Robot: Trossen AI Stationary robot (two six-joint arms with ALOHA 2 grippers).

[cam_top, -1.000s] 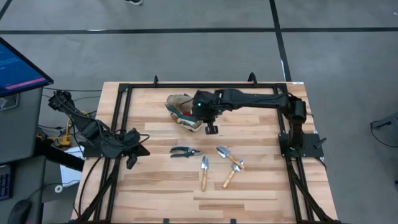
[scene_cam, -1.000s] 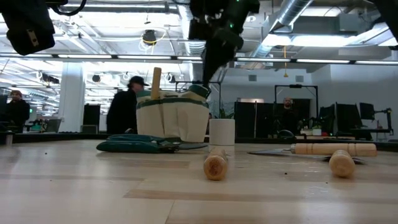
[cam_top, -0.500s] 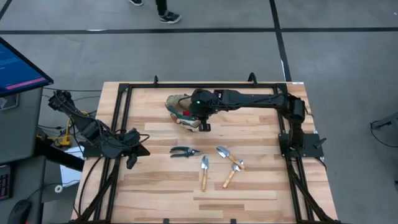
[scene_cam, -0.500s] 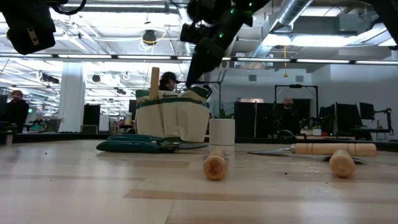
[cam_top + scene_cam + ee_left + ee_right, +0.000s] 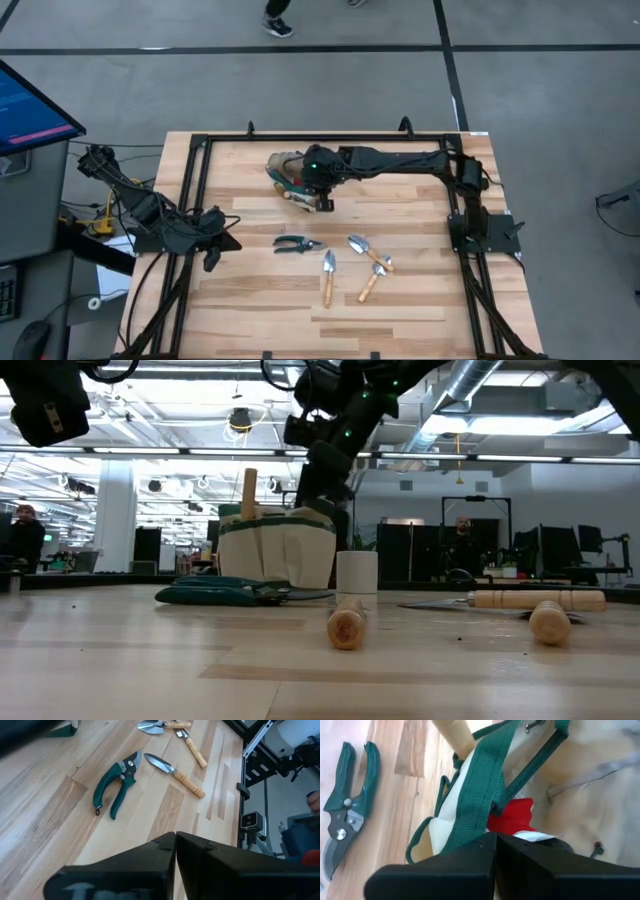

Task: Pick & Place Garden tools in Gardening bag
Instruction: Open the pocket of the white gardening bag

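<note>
High view — right gripper over gardening bag, jaws clenched empty; left likewise.

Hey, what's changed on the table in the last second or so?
The right hand, shut and empty, drew back from the open table toward the bag and now sits over its rim. Nothing was picked up or dropped. The left hand stayed parked at the table's left edge, shut. The shears and three wooden-handled tools haven't moved, and one handle still sticks up out of the bag.
</note>
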